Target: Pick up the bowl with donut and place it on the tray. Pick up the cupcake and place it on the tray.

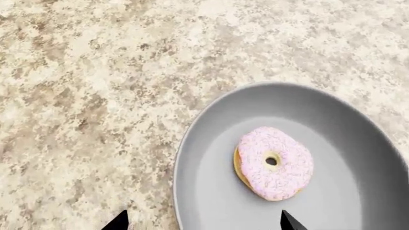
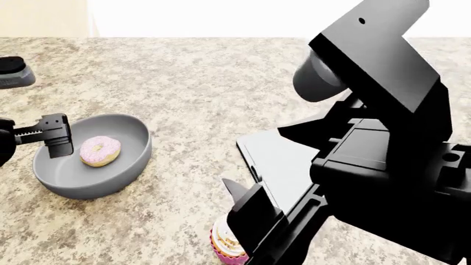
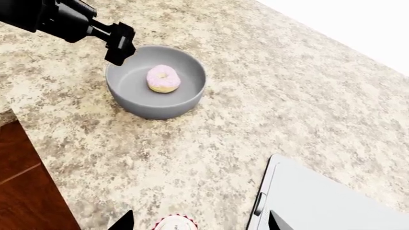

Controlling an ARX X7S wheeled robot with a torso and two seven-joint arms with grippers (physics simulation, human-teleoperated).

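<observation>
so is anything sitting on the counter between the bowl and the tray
Nothing visible does. In the right wrist view, only bare speckled counter lies between the bowl holding the donut and the tray. The cupcake sits off to the side, nearer the counter's front edge.

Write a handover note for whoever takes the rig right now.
Left end effector: open, straddling the bowl rim, nothing gripped yet.
Right end effector: open, empty, above the cupcake.
Donut sits in the bowl on the counter.
Tray lies to the bowl's right, nothing seen on it.
Done: nothing placed.
Left: move bowl with donut, then cupcake, onto the tray.
</observation>
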